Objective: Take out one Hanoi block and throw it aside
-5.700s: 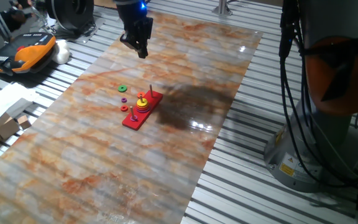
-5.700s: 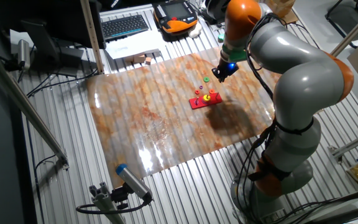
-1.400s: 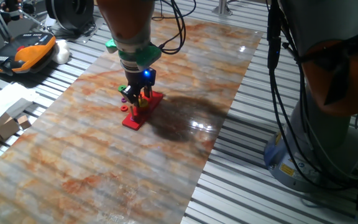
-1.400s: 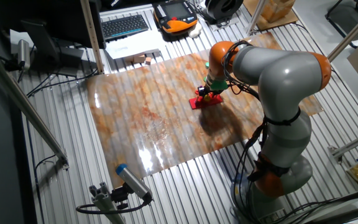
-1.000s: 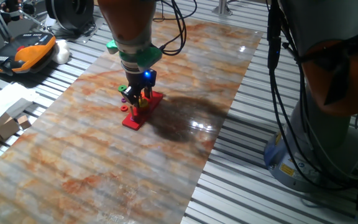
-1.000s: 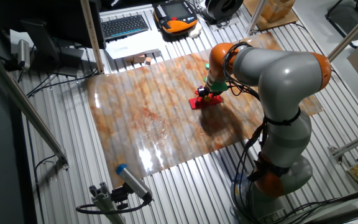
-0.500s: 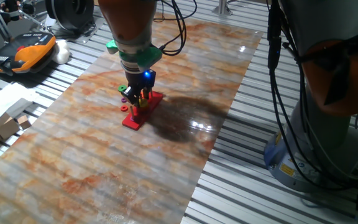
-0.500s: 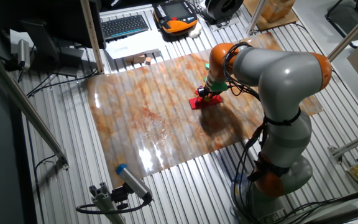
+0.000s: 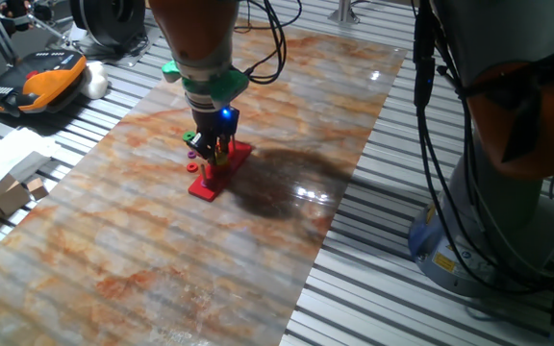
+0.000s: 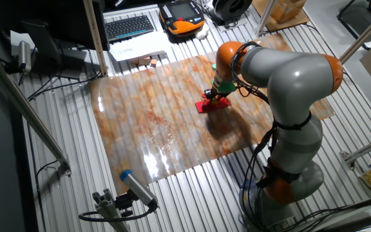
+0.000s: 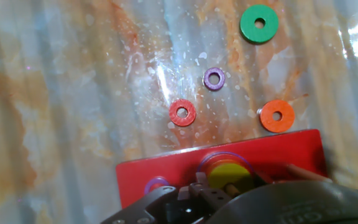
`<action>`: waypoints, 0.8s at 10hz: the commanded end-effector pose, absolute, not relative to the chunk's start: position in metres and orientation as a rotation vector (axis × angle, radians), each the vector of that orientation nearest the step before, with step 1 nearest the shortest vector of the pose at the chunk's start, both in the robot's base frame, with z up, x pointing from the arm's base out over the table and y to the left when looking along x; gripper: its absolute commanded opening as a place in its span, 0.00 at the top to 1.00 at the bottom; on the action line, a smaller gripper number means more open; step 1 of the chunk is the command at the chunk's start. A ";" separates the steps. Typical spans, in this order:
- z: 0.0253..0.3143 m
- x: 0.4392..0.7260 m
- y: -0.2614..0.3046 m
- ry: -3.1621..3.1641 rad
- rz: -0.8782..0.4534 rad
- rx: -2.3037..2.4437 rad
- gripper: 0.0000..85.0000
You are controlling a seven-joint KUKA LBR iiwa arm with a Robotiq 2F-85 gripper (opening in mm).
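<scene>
The Hanoi block, a yellow ring (image 11: 229, 176), lies on top of the stack on a peg of the red base (image 11: 166, 171). A purple rim shows beneath it. My gripper (image 9: 217, 154) is down on that stack, and it also shows in the other fixed view (image 10: 219, 95). In the hand view the fingers (image 11: 197, 190) sit at the bottom edge, right by the yellow ring. I cannot tell how the jaws stand or whether they hold the ring.
Loose rings lie on the marbled table beyond the base: green ring (image 11: 259, 23), small purple ring (image 11: 214, 78), red ring (image 11: 182, 112), orange ring (image 11: 276, 116). The robot's body (image 10: 295, 129) stands to the right. A pendant (image 9: 46, 77) and wooden blocks (image 9: 12, 192) lie off the left edge.
5.7 s ago the gripper hung high over the far side of the table; it has come down onto the stack. Over the last second it has barely shifted.
</scene>
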State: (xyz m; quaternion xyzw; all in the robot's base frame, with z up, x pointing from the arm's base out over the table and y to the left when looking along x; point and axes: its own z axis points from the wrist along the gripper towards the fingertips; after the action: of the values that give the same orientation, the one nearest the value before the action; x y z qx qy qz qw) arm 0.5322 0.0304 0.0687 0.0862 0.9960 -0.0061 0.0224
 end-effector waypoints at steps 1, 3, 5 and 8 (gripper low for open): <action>0.078 0.534 0.031 3.097 -0.021 0.271 0.60; 0.109 0.536 0.030 3.133 -0.013 0.288 0.60; 0.141 0.549 0.019 3.157 -0.004 0.305 0.60; 0.149 0.585 -0.017 3.116 0.044 0.369 0.60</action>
State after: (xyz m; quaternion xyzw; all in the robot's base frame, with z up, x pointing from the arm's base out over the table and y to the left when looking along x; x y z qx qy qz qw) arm 0.5793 -0.0115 0.1481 0.1187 0.9928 0.0139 0.0033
